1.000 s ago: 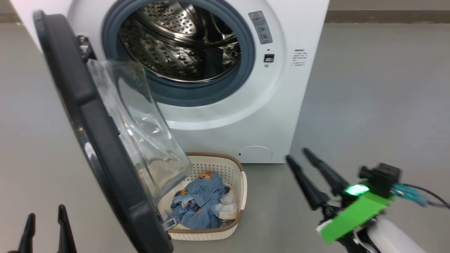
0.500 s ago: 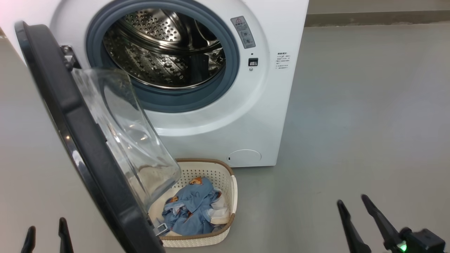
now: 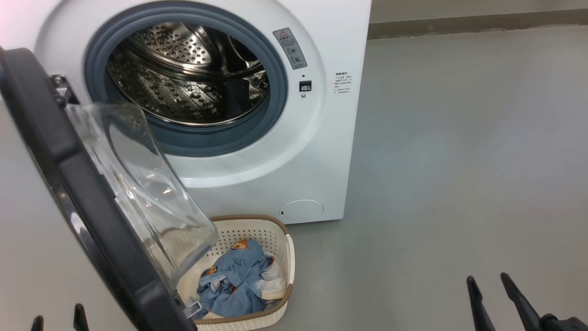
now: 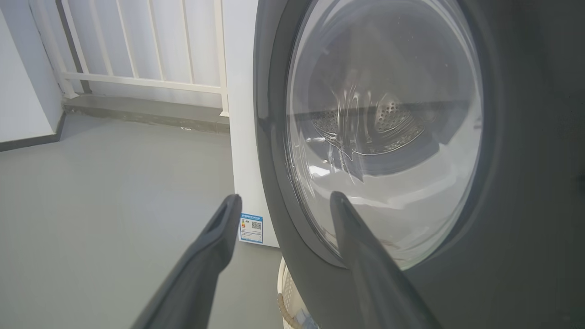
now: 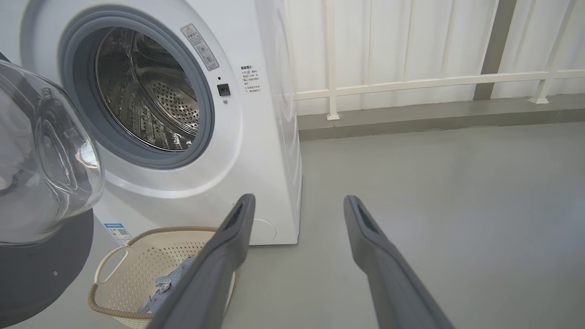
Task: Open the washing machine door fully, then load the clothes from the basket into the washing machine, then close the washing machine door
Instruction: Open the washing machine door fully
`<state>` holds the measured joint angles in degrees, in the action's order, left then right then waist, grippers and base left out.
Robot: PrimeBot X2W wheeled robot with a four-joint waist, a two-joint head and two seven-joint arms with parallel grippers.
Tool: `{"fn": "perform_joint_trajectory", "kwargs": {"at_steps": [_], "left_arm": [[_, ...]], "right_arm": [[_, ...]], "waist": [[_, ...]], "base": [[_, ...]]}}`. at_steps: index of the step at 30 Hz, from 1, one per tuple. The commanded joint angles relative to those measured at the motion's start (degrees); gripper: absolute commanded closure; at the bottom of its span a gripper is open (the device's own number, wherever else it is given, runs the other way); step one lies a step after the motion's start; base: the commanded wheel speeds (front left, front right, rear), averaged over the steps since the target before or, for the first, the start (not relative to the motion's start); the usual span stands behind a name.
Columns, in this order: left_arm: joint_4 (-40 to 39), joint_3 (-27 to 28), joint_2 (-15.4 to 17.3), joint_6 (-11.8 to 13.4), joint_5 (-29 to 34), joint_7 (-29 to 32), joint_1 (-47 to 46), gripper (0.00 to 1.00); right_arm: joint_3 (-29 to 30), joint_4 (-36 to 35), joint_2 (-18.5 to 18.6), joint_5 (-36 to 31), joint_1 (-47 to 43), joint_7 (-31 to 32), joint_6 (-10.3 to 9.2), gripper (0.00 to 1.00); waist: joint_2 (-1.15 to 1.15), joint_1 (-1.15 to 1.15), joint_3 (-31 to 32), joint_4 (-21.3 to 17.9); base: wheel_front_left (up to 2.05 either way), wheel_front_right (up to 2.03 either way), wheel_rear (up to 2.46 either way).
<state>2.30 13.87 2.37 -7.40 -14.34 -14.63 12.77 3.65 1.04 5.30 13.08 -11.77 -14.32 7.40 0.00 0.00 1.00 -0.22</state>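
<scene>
While the door (image 3: 78, 184) stands open at the left of the head view, its glass bowl hangs over the left part of the basket (image 3: 290, 257). The basket sits on the floor (image 3: 459, 161) just before the washer (image 3: 317, 151), with the clothes (image 3: 234, 280) inside it. The left gripper (image 3: 58, 312) at the near left and the right gripper (image 3: 487, 276) at the near right both have fingers spread, holding nothing.

From the left wrist, the spread fingers point at the door's outer side, close to its rim.

From the right wrist, the spread fingers point over the floor, with basket and clothes at their left.
</scene>
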Motion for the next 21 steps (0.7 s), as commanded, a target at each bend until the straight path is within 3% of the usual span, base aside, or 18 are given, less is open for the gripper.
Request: {"fn": "perform_joint_trajectory", "kwargs": {"at_steps": [1, 21], "left_arm": [[-1.52, 2.17, 0.7, -0.09, 0.42, -0.37, -1.0, 0.0], [-1.41, 2.13, 0.58, -0.09, 0.81, -0.37, -1.13, 0.0]], "right_arm": [[-0.7, -0.88, 0.74, -0.69, 1.1, -0.67, 0.09, 0.0], [0.7, 1.1, 0.78, -0.89, 2.31, -0.68, 0.09, 0.0]], "waist": [[0.0, 0.0, -0.11, -0.24], [0.0, 0.0, -0.43, 0.78]], "base": [[0.0, 0.0, 0.0], [0.0, 0.0, 0.0]]}}
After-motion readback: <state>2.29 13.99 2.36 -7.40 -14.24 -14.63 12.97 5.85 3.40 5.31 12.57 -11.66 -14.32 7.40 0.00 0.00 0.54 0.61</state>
